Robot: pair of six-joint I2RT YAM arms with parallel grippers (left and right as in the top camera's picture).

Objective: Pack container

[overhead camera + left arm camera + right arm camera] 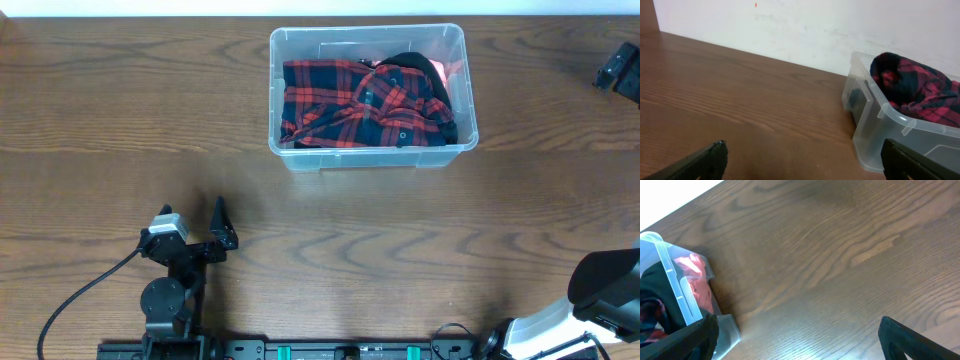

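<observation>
- Left arm [178, 262] sits nearest, low over the wooden tabletop [120, 110]. Its jaws are spread wide with nothing between them.
- Right jaws, seen from their own wrist camera, gape just as wide and just as empty, well off to the right of the container.
- Clear plastic container [370, 158] stands at the far middle of the tabletop, well apart from the left arm.
- Inside lies a red-and-black plaid shirt [360, 105], with a black garment [425, 68] and something pink [452, 70] at the right end.
- Risk, as I judge it: the cloth mounds up near the rim, so a passing jaw could snag it and drag it out. A careless nudge could also slide the light container.
</observation>
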